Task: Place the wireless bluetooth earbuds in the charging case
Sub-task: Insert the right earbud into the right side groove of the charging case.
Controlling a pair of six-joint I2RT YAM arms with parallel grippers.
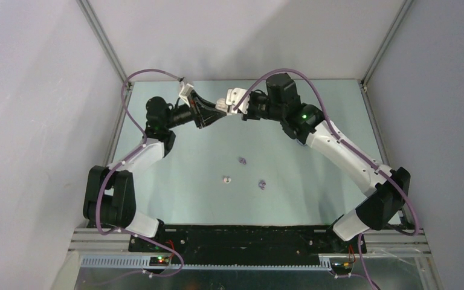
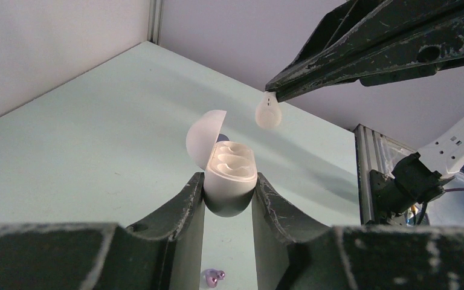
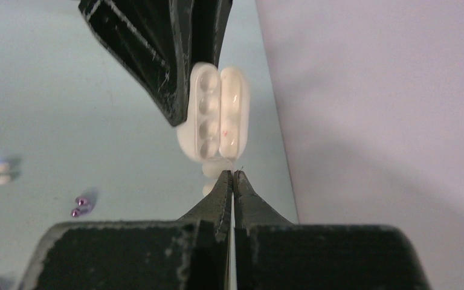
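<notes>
Your right wrist camera showed little of the white earbud point(image 2: 268, 113): the right gripper point(image 3: 234, 176) had its fingers pinched together on it, and only a pale sliver peeked out beside the tips. The left wrist view showed it better, hanging from those tips just above and beside the case point(image 2: 229, 178), apart from it. Your left gripper point(image 2: 228, 188) clamped the case by its lower shell, with the lid point(image 2: 204, 138) swung open. Both sockets looked empty, though the glare made that hard to judge. From above, the two grippers hid the case only partly. On the table point(image 1: 314, 199), well apart from the fingertips, lay a spare white earbud point(image 1: 226, 179), a far purple earbud point(image 1: 242, 160) and a near purple earbud point(image 1: 262, 184). One purple bud was cut off at the bottom corner of the right wrist view.
</notes>
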